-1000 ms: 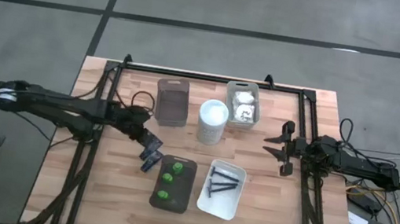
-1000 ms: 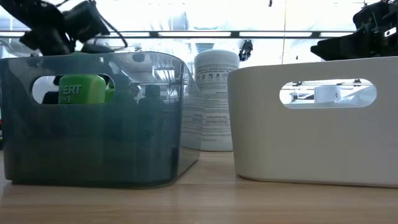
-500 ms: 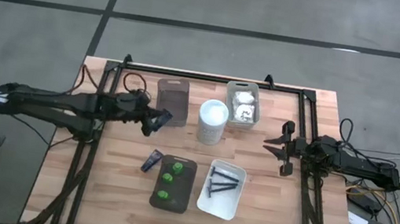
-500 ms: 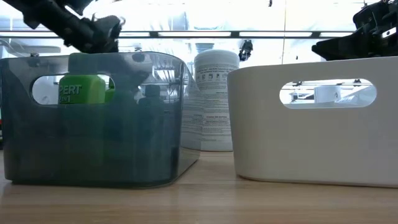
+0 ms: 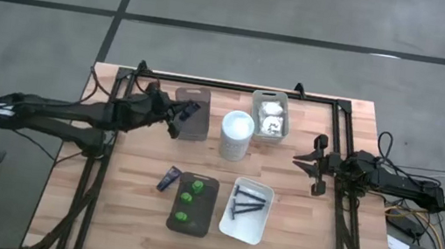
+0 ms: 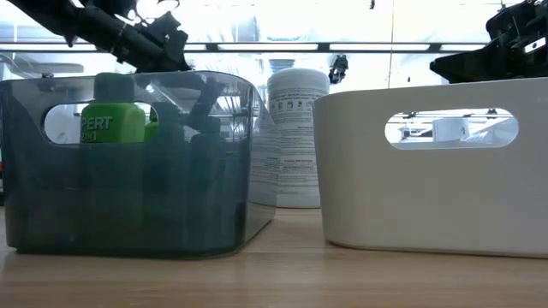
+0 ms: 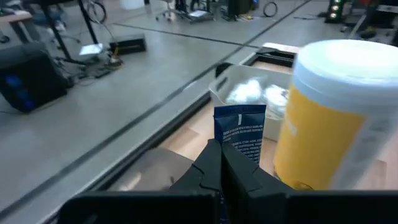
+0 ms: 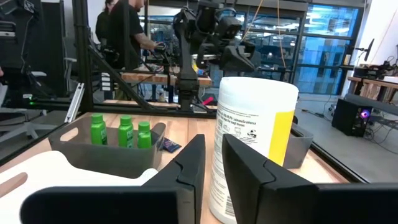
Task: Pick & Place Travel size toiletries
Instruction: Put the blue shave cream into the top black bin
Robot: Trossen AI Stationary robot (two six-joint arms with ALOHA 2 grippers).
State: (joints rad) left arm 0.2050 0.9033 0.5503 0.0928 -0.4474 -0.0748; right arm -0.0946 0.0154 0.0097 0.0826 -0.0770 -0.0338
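My left gripper point(image 5: 180, 121) hovers at the near left of the grey tray point(image 5: 195, 100), shut on a dark navy tube point(image 7: 240, 129). A second navy tube point(image 5: 168, 178) lies flat on the table beside the dark tray point(image 5: 203, 219). Three green bottles point(image 5: 187, 199) stand in that tray. Three dark razors point(image 5: 246, 202) lie in the white tray point(image 5: 256, 227). White packets point(image 5: 271, 116) fill the clear tray point(image 5: 285, 103). My right gripper point(image 5: 311, 171) waits at the table's right edge, slightly open, with nothing between its fingers. My left gripper pinches the navy tube between its two fingers point(image 7: 211, 163). The tube's flat printed end point(image 7: 240, 118) sticks out past the fingertips. The tube is lifted clear of the table, above the grey tray's edge. The part inside the fingers is hidden by them.
A tall white cylinder point(image 5: 237, 135) stands between the grey tray and the clear tray. A black frame point(image 5: 237, 87) runs along the table's far edge and sides. People stand in the room beyond the table's left side point(image 8: 124, 31).
My left gripper has risen from the table beside the dark tray and gone toward the far edge, up to the grey tray, rolling its wrist. It has carried one navy tube clear of the table; the other tube has stayed where it lay.
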